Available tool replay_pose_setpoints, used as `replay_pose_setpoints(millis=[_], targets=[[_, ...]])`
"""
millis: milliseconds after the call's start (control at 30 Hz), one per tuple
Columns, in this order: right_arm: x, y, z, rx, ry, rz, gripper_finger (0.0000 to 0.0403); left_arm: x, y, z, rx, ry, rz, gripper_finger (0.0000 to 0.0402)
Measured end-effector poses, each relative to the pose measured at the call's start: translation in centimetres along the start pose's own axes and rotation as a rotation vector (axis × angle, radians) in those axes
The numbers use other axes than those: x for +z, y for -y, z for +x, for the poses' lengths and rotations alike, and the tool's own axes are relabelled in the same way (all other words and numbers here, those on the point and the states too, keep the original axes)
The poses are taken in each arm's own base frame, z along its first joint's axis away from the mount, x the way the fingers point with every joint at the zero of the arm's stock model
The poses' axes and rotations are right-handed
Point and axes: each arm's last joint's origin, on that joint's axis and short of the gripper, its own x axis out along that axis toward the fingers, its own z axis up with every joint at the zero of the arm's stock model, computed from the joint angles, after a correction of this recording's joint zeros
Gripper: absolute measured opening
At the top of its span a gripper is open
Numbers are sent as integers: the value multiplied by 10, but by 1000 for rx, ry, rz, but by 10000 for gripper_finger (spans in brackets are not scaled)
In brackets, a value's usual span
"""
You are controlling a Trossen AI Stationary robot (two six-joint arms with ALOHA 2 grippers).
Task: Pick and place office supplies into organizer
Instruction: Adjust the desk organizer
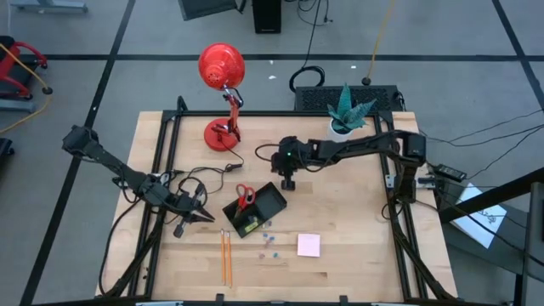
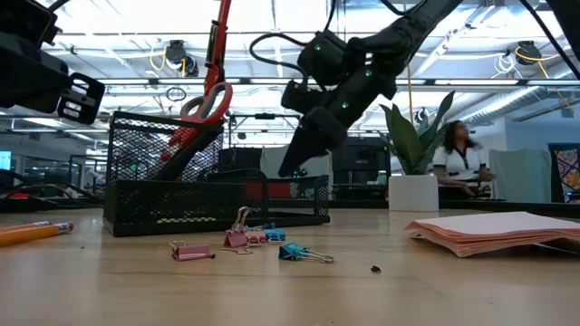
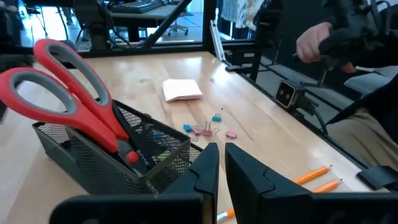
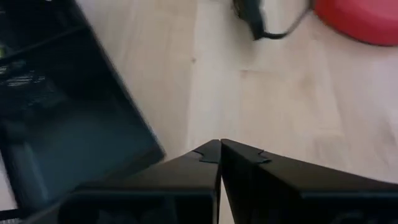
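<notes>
Standing mid-table, the organizer (image 1: 265,204) holds red scissors (image 1: 245,196) upright in its taller mesh compartment, handles upward; the lower tray section lies open toward the right arm. The right gripper (image 1: 289,180) hovers just beyond the organizer's far corner, fingers (image 4: 205,163) pressed together and holding nothing. The left gripper (image 1: 201,216) sits near the organizer's left side, raised over the table, fingers (image 3: 208,168) almost closed with only a narrow gap, empty. Two pencils (image 1: 226,257) lie side by side near the front edge. Small clips (image 2: 249,239), pink and blue, are scattered just in front of the organizer. A pink pad (image 1: 308,245) rests flat to the right of the clips. A red lamp (image 1: 223,85) and a potted plant (image 1: 347,115) stand at the back.
</notes>
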Motion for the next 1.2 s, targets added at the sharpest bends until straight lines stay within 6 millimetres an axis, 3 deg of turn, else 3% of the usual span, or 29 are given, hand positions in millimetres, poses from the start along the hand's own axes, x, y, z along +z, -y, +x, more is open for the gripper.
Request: replay_pose_setpoints(millis=[300, 900, 1067, 1200], targets=[[-3, -5, 14, 84, 34, -21, 0, -1, 0, 0, 2, -6, 3, 30], [-3, -41, 17, 177, -38, 21, 0, -4, 0, 0, 6, -38, 5, 31], [-1, -48, 16, 15, -54, 13, 0, -4, 0, 0, 7, -42, 5, 31], [12, -46, -1, -173, -11, 3, 0, -4, -1, 0, 7, -42, 5, 31]])
